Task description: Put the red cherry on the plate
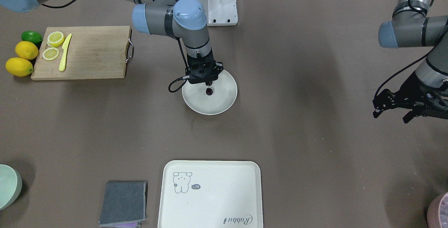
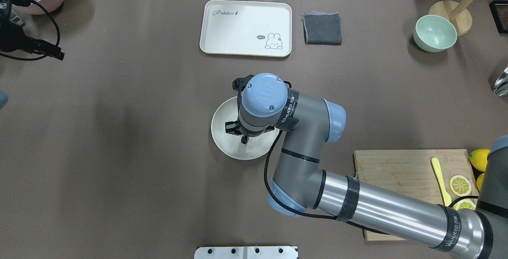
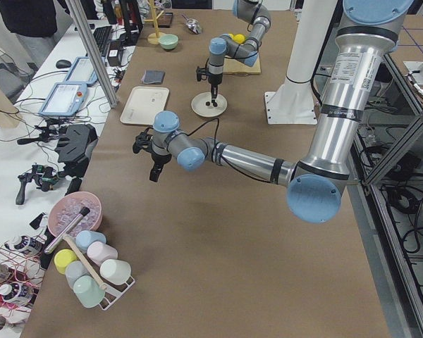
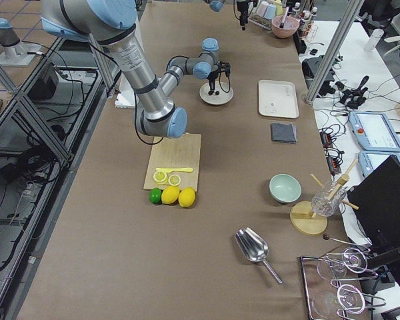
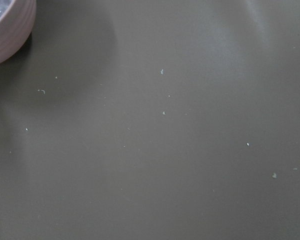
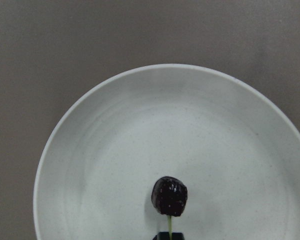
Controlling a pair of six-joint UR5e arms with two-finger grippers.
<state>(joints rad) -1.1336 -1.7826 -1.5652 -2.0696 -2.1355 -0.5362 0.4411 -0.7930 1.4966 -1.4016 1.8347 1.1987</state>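
The round cream-white plate lies mid-table. My right gripper points straight down over its middle and is shut on the thin stem of the red cherry. One dark, almost black fruit shows, hanging low over the plate's floor. Whether it touches the plate I cannot tell. In the right wrist view the fingertips sit just at the bottom edge. My left gripper hovers far off at the table's side, open and holding nothing.
A wooden cutting board holds lemon slices and a yellow knife, with lemons and a lime beside it. A rectangular cream tray, a grey cloth, a green bowl and a pink bowl stand around.
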